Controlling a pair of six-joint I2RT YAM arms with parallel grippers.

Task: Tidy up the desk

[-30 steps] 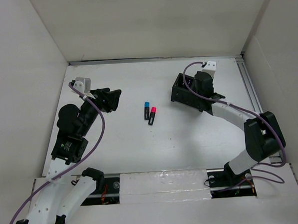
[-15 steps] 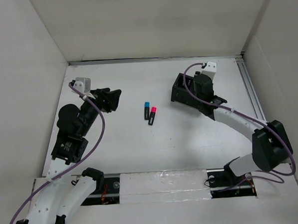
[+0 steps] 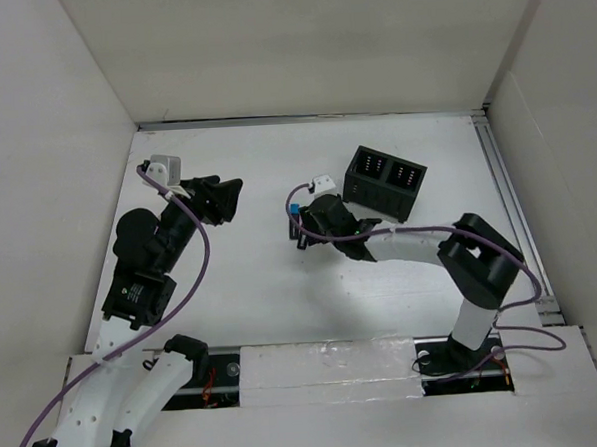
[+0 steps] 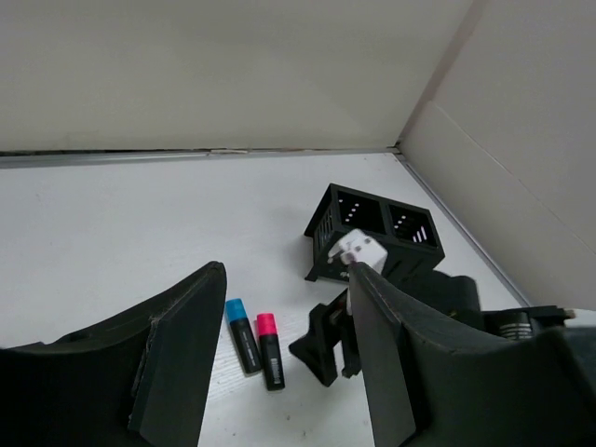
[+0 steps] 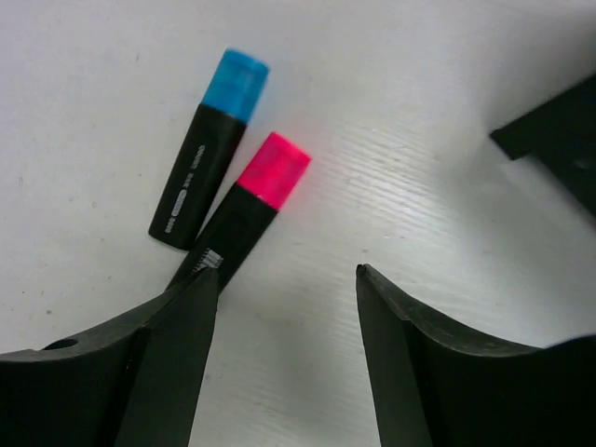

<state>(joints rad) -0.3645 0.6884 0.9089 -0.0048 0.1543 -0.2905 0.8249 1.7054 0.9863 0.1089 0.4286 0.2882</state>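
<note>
Two black highlighters lie side by side on the white desk point(image 3: 251, 276): one with a blue cap point(image 3: 294, 213) point(image 5: 207, 151) point(image 4: 241, 334), one with a pink cap point(image 5: 244, 206) point(image 4: 269, 348), mostly hidden under my right gripper in the top view. My right gripper point(image 3: 312, 227) point(image 5: 287, 275) is open and empty, low over the desk just right of the pink highlighter. My left gripper point(image 3: 227, 197) point(image 4: 284, 279) is open and empty, raised at the left, well apart from the highlighters.
A black two-compartment organizer box point(image 3: 385, 182) point(image 4: 374, 233) stands at the back right, empty as far as I can see. A metal rail point(image 3: 506, 203) runs along the desk's right edge. White wall panels stand on three sides.
My right gripper has swung left from over the organizer box to just beside the highlighters, uncovering the box. The left arm has not moved.
</note>
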